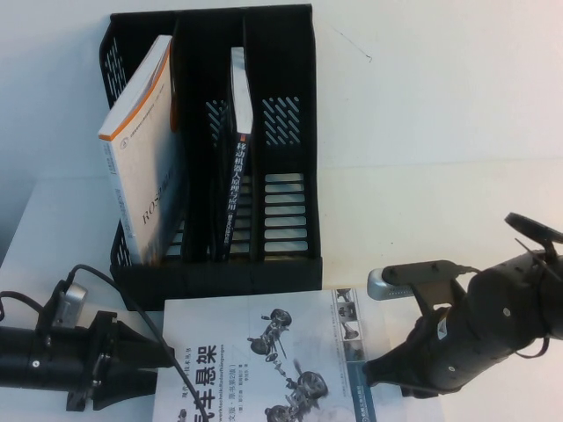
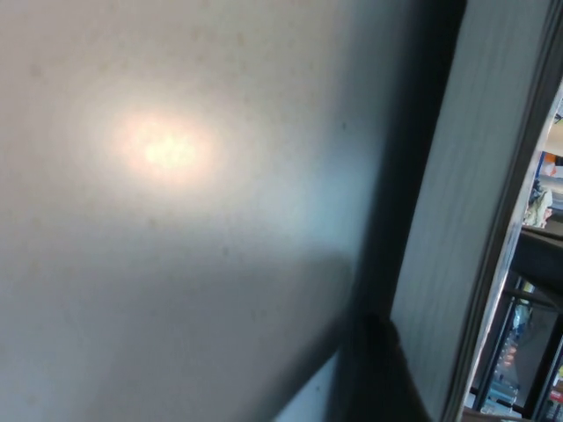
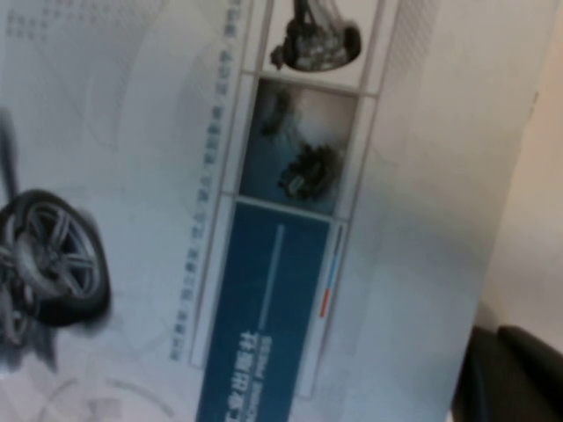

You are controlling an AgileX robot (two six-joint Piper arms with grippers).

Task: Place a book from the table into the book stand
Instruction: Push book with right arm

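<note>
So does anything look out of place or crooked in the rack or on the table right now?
The thick white book in the book stand leans sideways across its slot rather than standing upright. The suspension book lies flat, between the left end effector and right end effector.

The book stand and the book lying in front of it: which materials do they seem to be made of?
The book stand looks like black moulded plastic, slightly glossy: thin walls with regular slotted vents. The book seems a paperback with a smooth, glossy printed paper cover; the right wrist view shows soft sheen. The left tool is at its left edge, the right tool at its right edge.
</note>
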